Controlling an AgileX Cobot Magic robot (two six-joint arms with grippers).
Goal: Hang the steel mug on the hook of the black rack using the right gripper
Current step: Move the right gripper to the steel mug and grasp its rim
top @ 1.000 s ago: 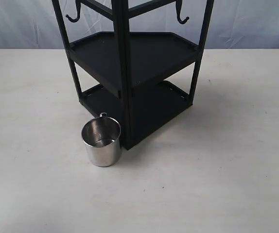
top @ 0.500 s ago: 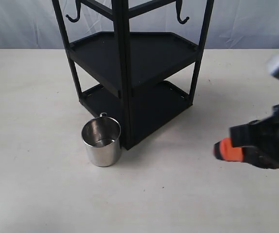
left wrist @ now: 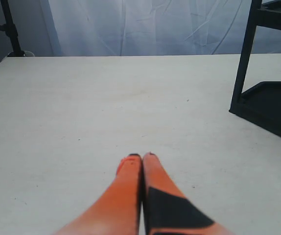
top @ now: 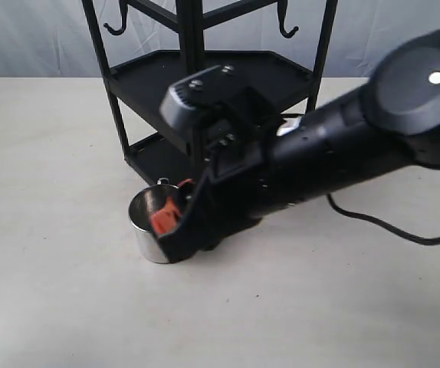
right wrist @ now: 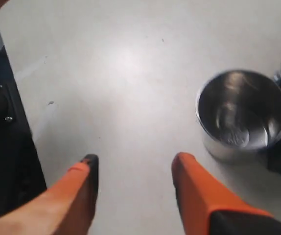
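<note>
A small shiny steel mug (top: 145, 220) stands upright and empty on the white table, just beside the front corner post of the tall black rack (top: 228, 84), whose J-shaped hook (top: 285, 24) hangs unoccupied from the top bar.

The steel mug (right wrist: 242, 115) stands on the table (right wrist: 130, 63) just beyond the right gripper's (right wrist: 135, 166) parted jaws, beside the black rack (top: 205, 84).

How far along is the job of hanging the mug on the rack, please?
Early. Done: nothing; the mug stands upright on the table beside the rack. In hand: the right gripper is open beside the mug, gripping nothing. Left: grasp, lift, hang on a hook.
</note>
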